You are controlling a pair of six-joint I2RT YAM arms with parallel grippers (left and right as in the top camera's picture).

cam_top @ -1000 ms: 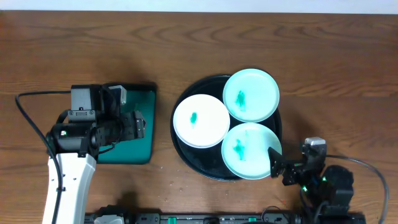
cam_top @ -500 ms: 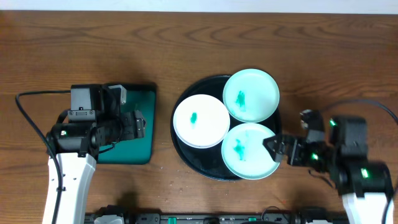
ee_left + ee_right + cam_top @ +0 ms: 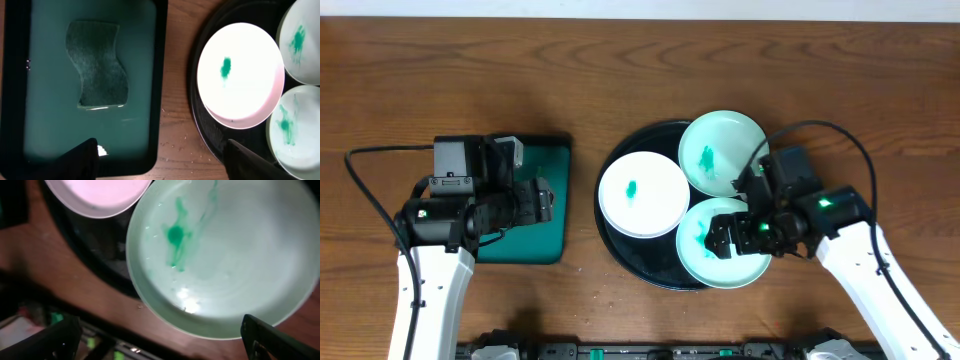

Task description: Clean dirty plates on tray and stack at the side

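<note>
Plates: three, all lying inside the round black tray (image 3: 638, 264), which serves as reference for every position below. Well to the left of the black tray, the left gripper (image 3: 544, 200) hovers over the right part of a rectangular dark-green tray (image 3: 546, 152); in the left wrist view its fingers stand wide apart with nothing between them. A dark, wavy-edged sponge (image 3: 97, 64) lies flat in that green tray, wet sheen around it. The green tray sits just left of the black tray, a strip of wooden table (image 3: 640, 60) between them. In the black tray's left half: white plate (image 3: 642, 194), small teal spot at centre. Far right part: mint plate (image 3: 720, 152), teal smear at centre, its edge overhanging the rim. Near right part: second mint plate (image 3: 698, 250), streaked teal smear, wet glints. The right gripper (image 3: 728, 235) hangs above this plate, fingers spread wide, gripping nothing; contact with the plate cannot be judged.
</note>
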